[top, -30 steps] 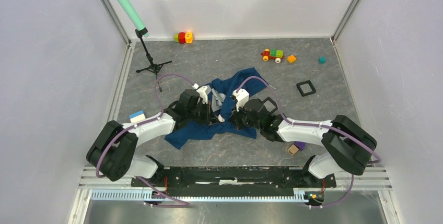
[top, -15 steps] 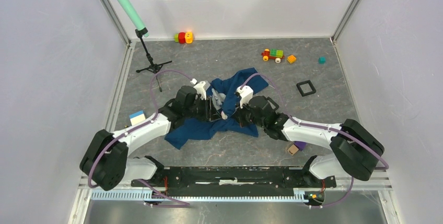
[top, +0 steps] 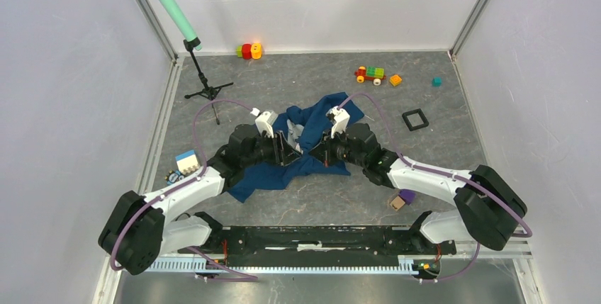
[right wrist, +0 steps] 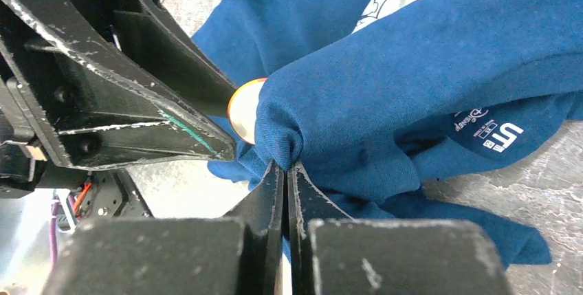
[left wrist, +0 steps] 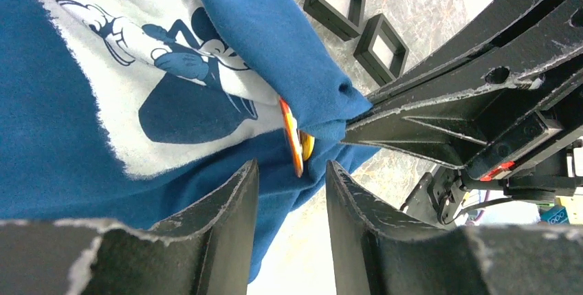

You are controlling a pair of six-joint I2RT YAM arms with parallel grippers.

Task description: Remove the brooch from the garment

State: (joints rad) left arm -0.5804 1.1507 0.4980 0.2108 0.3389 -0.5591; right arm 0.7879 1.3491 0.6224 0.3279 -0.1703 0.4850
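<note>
High rear view over whole table [top: 298, 77]; two close, opposed wrist views; garment [left wrist: 48, 144] shared

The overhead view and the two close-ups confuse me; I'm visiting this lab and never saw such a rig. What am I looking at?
A left arm and a right arm are bolted at the table's near edge. The wide picture comes from a fixed camera above and behind them; each close-up comes from a camera on one wrist. On the table are a blue T-shirt, a toy train and a black square frame. The right arm's fingers are shut on a fold of the T-shirt. The left arm's fingers stand open just before an orange brooch on it, holding nothing.
</note>
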